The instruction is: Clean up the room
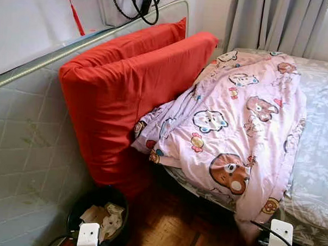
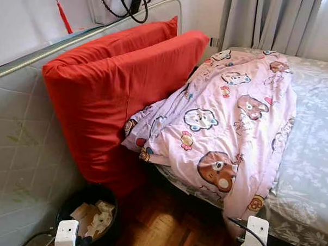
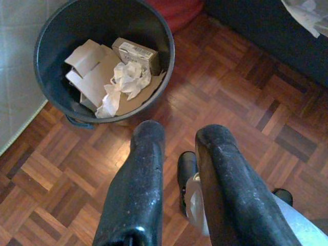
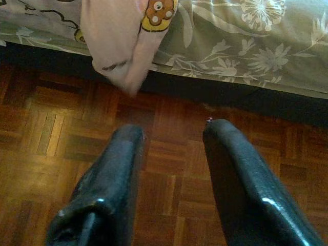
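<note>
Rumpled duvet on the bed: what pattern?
The rumpled duvet is pale pink with cartoon bears and other animals printed on it. It shows best in the left eye view.

No words, brands or numbers can be read. A white label with a barcode is seen on the small box (image 3: 135, 53) inside the black bin (image 3: 154, 31), but its print is too small to be made out.

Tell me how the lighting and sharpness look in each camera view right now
Left and right eye views: uneven daylight, sharp, no blur, the red pillow vivid. Left wrist view: bright, a glare patch on the parquet beside the bin, left gripper fingers close and soft. Right wrist view: dimmer, warm sheen on the floor, right gripper fingers blurred.
</note>
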Controlling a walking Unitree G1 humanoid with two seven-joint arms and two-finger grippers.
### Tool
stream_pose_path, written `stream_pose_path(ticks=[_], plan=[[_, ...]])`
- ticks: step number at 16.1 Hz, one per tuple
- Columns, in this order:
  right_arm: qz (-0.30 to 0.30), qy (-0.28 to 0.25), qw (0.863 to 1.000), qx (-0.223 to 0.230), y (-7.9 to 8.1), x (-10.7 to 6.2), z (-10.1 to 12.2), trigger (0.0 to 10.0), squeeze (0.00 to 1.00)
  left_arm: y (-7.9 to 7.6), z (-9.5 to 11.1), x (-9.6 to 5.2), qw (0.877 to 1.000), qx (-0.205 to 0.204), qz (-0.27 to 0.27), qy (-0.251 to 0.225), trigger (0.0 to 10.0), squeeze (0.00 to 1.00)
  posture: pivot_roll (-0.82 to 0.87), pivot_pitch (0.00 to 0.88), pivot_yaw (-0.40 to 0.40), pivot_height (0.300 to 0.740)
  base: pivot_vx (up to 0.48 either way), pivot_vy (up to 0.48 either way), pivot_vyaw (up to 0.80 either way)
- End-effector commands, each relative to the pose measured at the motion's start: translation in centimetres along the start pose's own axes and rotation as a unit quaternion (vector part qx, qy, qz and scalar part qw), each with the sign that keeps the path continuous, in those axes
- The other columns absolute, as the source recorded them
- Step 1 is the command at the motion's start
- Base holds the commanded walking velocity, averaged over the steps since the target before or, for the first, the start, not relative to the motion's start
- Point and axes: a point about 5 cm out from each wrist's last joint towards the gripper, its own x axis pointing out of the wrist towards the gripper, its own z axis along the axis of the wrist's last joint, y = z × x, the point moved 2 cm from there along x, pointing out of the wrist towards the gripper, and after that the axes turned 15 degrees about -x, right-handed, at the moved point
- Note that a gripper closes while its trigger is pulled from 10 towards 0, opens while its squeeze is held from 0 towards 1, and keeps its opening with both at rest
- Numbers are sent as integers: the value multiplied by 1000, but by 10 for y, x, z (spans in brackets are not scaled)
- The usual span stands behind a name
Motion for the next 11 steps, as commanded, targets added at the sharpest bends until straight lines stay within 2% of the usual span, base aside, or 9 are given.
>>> stream_pose_path(ticks=[1,3,5,6,7,8,9,10,11], plan=[[17,4,1000,8,5,0,0,10000,0,7,-5,-3,1000,11,9,15,10000,0,76,0,84,740,0,0,0],[60,3,998,23,16,-3,-3,10000,0,9,-6,-3,1000,12,10,18,10000,0,67,0,86,740,0,0,0],[145,31,988,47,46,-12,-21,10000,0,9,-8,-3,999,14,8,27,10000,0,52,0,85,740,0,0,0],[182,37,982,26,57,-17,-26,10000,0,8,-8,-3,999,15,8,28,10000,0,52,0,80,740,0,0,0],[202,21,979,-24,65,-20,-26,10000,0,8,-8,-3,999,13,9,29,10000,0,59,0,71,740,0,0,0],[213,12,977,-27,72,-22,-23,10000,0,8,-8,-3,999,6,13,29,10000,0,63,0,66,740,0,0,0],[217,3,976,6,79,-24,-17,10000,0,8,-8,-2,999,-1,16,27,10000,0,65,0,68,740,0,0,0],[216,-3,976,-4,80,-25,-15,10000,0,8,-8,-2,1000,0,16,27,10000,0,64,0,70,740,0,0,0],[216,3,976,5,81,-25,-17,10000,0,8,-7,-2,999,-1,16,28,10000,0,64,0,69,740,0,0,0]])
